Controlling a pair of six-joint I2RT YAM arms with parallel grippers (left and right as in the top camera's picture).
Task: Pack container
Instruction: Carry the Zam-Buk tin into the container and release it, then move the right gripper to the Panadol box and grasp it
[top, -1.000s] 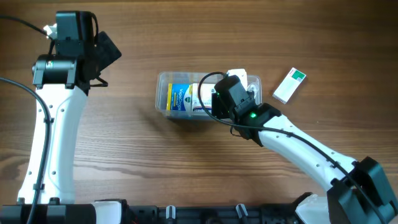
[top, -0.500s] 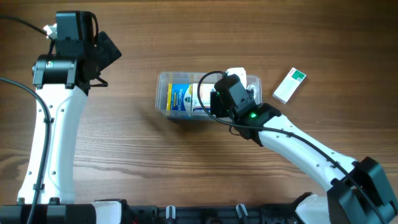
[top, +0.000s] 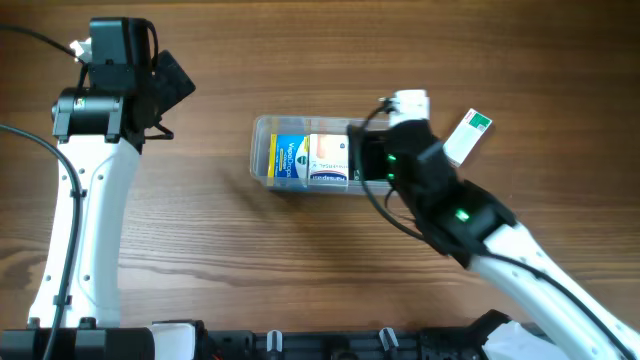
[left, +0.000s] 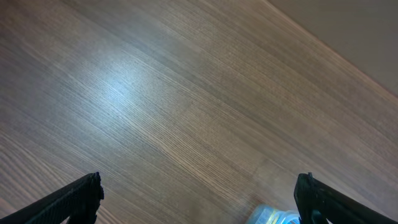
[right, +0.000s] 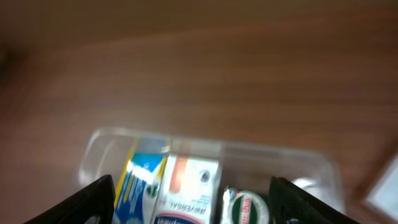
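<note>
Wood-grain table (top: 300, 270), brown and bare around the middle, where the container (top: 258, 150) sits: a shallow clear plastic tub with rounded corners. Inside it a blue and yellow box (top: 288, 160) and a white and orange box (top: 328, 160) lie side by side, with a green and white pack (right: 245, 205) toward the right end.

I judge the tub light, thin-walled, slick and likely to flex. I would pinch it over the rim at a short end, where the corners stiffen it, not mid-wall.

My right gripper (right: 191, 186) hangs over the tub's right end, jaws spread wide, holding nothing. A small white box with a green corner (top: 467, 137) lies on the table just beyond. My left gripper (left: 198, 186) is well apart at far left, fully spread and empty.
</note>
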